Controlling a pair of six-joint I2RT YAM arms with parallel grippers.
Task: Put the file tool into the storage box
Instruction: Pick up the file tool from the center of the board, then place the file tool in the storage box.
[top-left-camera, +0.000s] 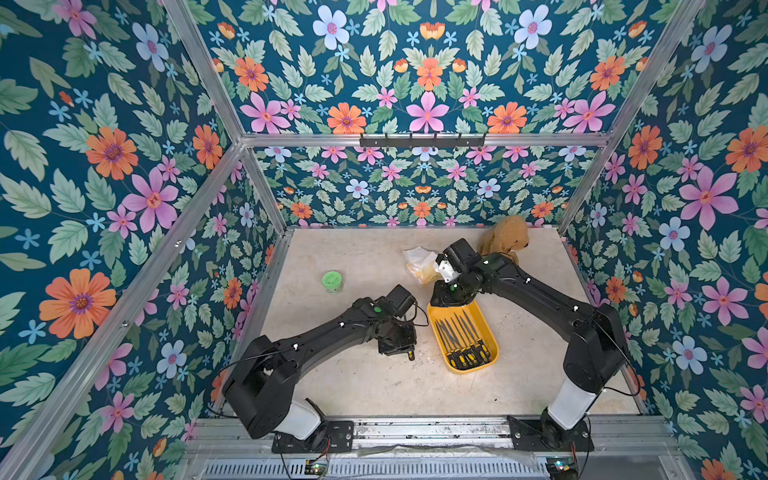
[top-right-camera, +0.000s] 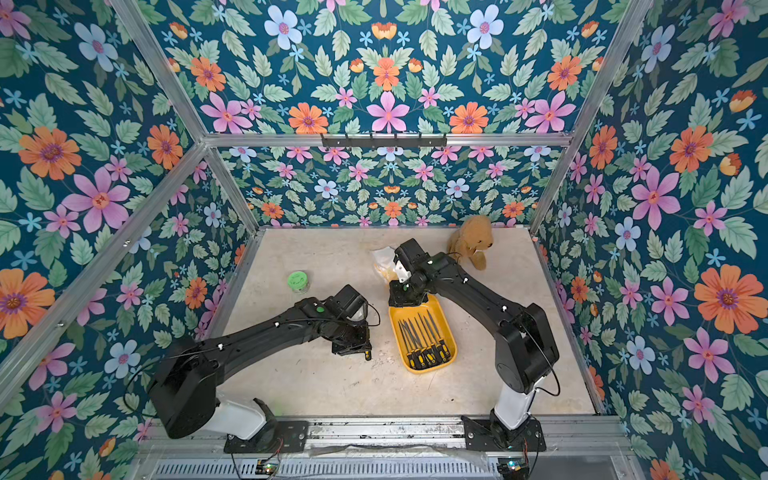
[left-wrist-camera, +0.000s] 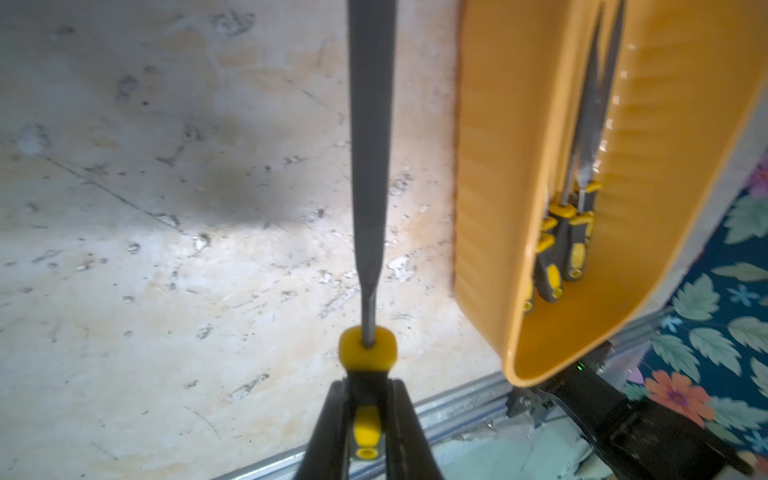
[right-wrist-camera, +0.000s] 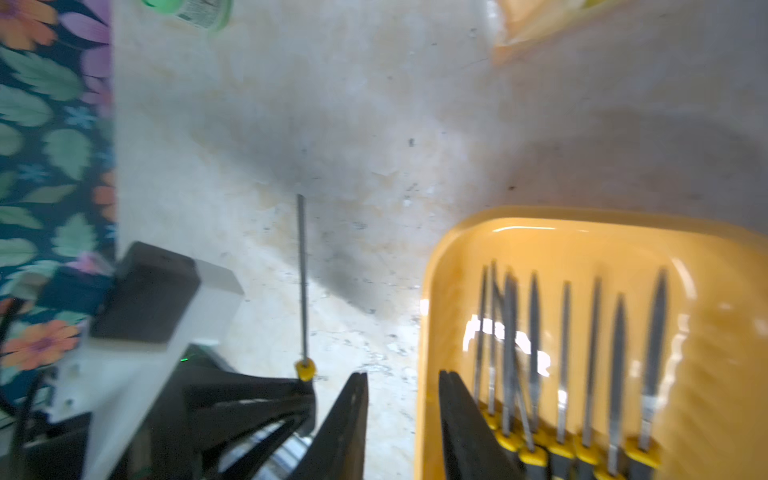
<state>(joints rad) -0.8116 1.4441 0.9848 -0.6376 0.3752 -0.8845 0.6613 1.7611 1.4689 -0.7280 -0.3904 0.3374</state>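
A file tool with a grey blade and a black-and-yellow handle is held just above the table. My left gripper is shut on its handle. In both top views only the handle's end shows under the left wrist. The storage box, a shallow yellow tray, lies just right of it and holds several files. My right gripper is open at the box's far end. Its jaws stand astride the box's side wall, one inside and one outside. The held file also shows there.
A green-lidded jar stands at the left. A yellow tissue pack and a brown plush bear lie behind the right wrist. The aluminium rail runs along the table's front edge, and floral walls close the sides.
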